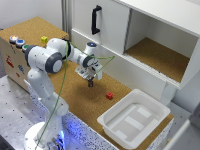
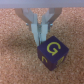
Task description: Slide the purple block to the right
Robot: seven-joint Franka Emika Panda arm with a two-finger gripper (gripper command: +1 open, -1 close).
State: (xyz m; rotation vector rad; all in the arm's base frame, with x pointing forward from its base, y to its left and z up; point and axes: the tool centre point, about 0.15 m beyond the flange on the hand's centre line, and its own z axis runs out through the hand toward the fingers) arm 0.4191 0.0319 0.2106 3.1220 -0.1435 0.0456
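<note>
Wrist view: the tool (image 2: 40, 34), fingers together, sits just behind the purple block (image 2: 51, 53); I'd push low and steady so it slides without tipping.

A long cork-topped counter (image 1: 65, 87) ran through the scene, and everything else sat around it. Behind it stood a white cabinet (image 1: 150, 35) — a sliding door with a black handle (image 1: 96, 20) on one part, an open compartment with a cork floor (image 1: 157, 57) beside that. A perforated metal base plate (image 1: 12, 115) lay below the counter's front edge. Beyond the counter's far end rose a plain pale wall (image 1: 25, 10). The light was even and soft.
</note>
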